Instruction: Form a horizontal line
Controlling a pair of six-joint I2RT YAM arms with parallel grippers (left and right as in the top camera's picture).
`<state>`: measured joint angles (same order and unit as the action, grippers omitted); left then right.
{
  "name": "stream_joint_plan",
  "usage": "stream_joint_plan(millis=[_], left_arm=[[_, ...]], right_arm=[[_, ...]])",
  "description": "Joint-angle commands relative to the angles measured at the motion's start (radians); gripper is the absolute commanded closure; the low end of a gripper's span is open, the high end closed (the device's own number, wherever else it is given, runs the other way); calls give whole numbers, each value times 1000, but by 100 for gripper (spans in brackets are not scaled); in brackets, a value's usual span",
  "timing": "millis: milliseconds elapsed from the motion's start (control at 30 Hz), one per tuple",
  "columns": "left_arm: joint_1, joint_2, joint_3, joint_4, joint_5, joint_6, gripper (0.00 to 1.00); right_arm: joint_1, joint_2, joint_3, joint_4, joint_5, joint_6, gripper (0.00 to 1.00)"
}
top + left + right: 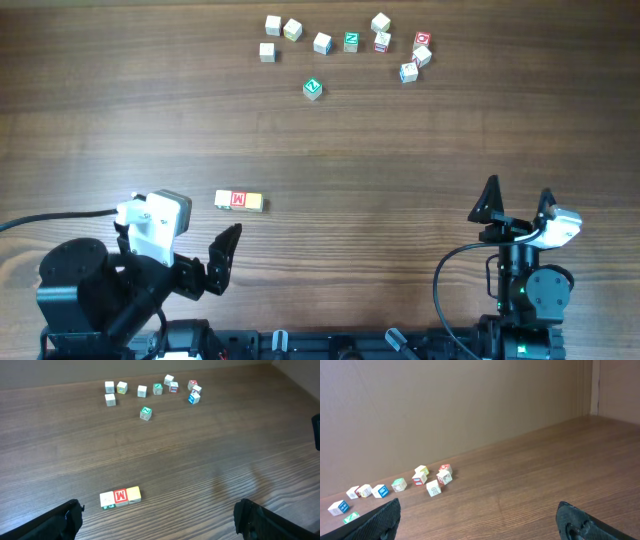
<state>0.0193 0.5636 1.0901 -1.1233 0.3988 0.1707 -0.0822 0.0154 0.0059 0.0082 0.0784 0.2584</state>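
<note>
A: Where to look for the line (238,201)?

B: Low on the left of the counter (330,150), just ahead of the left end effector (157,510). Left to right: pale cube (106,499), M cube (120,496), yellow cube (133,494), touching side by side.

A: Finished, then?

B: Probably close to it. From overhead, seems to leave the yellow cube a shade off the edge of the other two. Best to check that edge before anything else. If nudging, press lightly on that cube alone, square to the row, so as not to shove all three askew. Best not to touch the loose cubes (340,45) scattered at the far side.

A: And the end effectors?

B: Left: spread wide, holding nothing, touching nothing, near the row but apart from it. Right end effector (518,195): likewise spread wide and bare, parked at the near right, well apart from every cube.
</note>
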Motion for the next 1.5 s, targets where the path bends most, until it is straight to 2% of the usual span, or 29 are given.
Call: stream_joint_plan(millis=[0, 100, 233, 433, 533, 633, 700, 767, 867, 1000, 1100, 1233, 1467], left_arm=[[-6, -4, -6, -1, 12, 5, 0], [-16, -11, -19, -10, -11, 5, 0], [-39, -108, -123, 37, -36, 9, 0], [-45, -438, -553, 408, -51, -8, 0], [-46, -499, -703, 592, -60, -53, 0], [-46, -515, -861, 883, -212, -222, 0], [-47, -521, -925, 1003, -349, -328, 0], [-48, -540, -959, 1035, -414, -319, 0], [-47, -560, -999, 1080, -419, -182, 0], [-45, -560, -1037, 1131, -419, -78, 0], [-45, -560, -1085, 1130, -419, -74, 0], [-45, -560, -1085, 1049, -442, -73, 0], [-45, -560, -1085, 1046, -404, -88, 0]], right_arm=[[-7, -11, -1, 5, -17, -20, 0], [-7, -11, -1, 4, -17, -20, 0], [-7, -11, -1, 5, -17, -20, 0], [-7, -11, -1, 4, -17, -20, 0], [-7, -11, -1, 4, -17, -20, 0], [-7, -11, -1, 4, -17, -20, 0], [-7, -11, -1, 5, -17, -20, 0], [-7, -11, -1, 4, -17, -20, 0], [-7, -11, -1, 4, -17, -19, 0], [-7, -11, -1, 5, -17, -19, 0], [-7, -11, -1, 5, -17, -20, 0], [-7, -11, -1, 5, -17, -20, 0], [-7, -11, -1, 4, -17, -20, 0]])
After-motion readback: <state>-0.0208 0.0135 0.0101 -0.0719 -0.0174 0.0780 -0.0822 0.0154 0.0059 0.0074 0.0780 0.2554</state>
